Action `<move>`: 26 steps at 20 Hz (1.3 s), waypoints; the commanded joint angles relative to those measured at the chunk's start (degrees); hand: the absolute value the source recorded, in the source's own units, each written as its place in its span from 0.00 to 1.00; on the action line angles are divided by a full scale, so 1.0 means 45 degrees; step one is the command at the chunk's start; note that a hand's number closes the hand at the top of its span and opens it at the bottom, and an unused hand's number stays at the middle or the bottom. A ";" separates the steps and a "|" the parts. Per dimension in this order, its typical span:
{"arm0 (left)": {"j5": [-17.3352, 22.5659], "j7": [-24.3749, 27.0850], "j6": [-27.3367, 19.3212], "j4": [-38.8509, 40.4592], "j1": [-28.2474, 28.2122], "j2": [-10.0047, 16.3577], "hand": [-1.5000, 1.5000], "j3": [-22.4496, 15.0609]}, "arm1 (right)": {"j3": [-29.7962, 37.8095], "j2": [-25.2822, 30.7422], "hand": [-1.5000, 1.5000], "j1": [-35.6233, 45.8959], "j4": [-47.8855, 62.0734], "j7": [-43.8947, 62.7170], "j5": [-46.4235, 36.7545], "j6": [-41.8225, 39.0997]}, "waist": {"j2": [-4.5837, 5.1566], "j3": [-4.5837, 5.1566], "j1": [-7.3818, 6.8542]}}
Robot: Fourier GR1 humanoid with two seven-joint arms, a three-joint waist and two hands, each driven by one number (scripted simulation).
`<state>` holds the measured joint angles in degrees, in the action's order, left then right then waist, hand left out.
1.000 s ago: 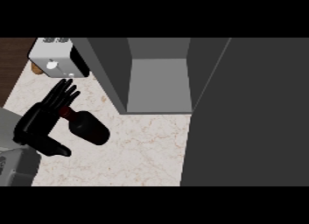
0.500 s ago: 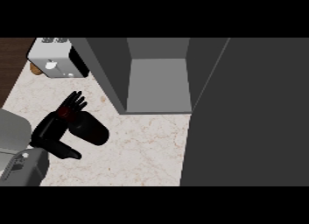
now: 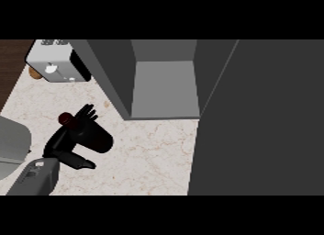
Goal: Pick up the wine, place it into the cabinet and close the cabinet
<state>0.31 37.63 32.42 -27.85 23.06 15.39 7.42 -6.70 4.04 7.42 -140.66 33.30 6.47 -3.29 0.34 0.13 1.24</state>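
The wine bottle (image 3: 97,138) is dark with a red cap (image 3: 65,119) and stands on the marble counter (image 3: 147,156), left of the cabinet. My left hand (image 3: 64,141) is against the bottle's left side. Its fingers (image 3: 87,113) stretch straight past the neck and its thumb (image 3: 80,162) sticks out below the body, so the bottle sits between them. The hand is open. The grey cabinet (image 3: 163,87) stands open, showing a bare inside. Its big dark door (image 3: 266,119) is swung out and fills the view's right. My right hand does not show.
A white toaster (image 3: 53,64) stands at the back left near the counter's edge, with a brown floor strip (image 3: 5,69) beyond. A light grey shape (image 3: 5,144) fills the left edge by my forearm (image 3: 34,179).
My left hand has slid right and slightly back, closing in on the bottle's side, and more of the forearm shows. The bottle has barely moved. The cabinet door is unchanged.
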 commanded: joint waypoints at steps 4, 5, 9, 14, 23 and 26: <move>0.0190 0.1638 0.2163 0.1657 0.0158 -0.0060 0.00 0.0043 | -0.0167 -0.0023 0.00 0.0007 -0.0842 0.0692 0.0307 0.0057 | 0.0010 0.0017 0.0058; 0.0283 0.1197 0.1773 0.1768 0.0763 -0.0382 0.00 0.0123 | -0.0091 -0.0164 0.00 0.0368 -0.0362 0.0288 0.0401 0.0055 | 0.0011 0.0008 0.0012; 0.0439 0.1642 0.2369 0.1844 0.0478 -0.0312 0.00 0.0118 | 0.0174 0.0101 0.00 -0.0493 -0.1197 0.0612 0.0834 -0.0246 | -0.0019 0.0001 0.0069; 0.0074 0.2185 0.2355 0.2257 0.0787 -0.0192 0.00 -0.0168 | 0.0207 0.0023 0.00 -0.0135 -0.0708 0.0171 0.0850 -0.0412 | 0.0042 0.0015 0.0125; 0.0199 0.2658 0.1351 0.2499 0.1300 -0.0947 0.00 -0.0100 | -0.0872 -0.0347 0.00 -0.0733 -0.1179 0.0468 0.0105 -0.0195 | 0.0023 0.0016 0.0183; 0.0340 0.2607 0.0845 0.2141 0.1194 -0.1550 1.00 -0.0110 | -0.0383 -0.0239 0.00 -0.1168 -0.1296 0.0475 0.0688 -0.0339 | -0.0049 -0.0013 0.0020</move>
<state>1.11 44.06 31.62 -17.81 28.47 10.74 6.65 -8.44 2.68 6.61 -140.62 33.89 6.24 -4.16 0.38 0.15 1.59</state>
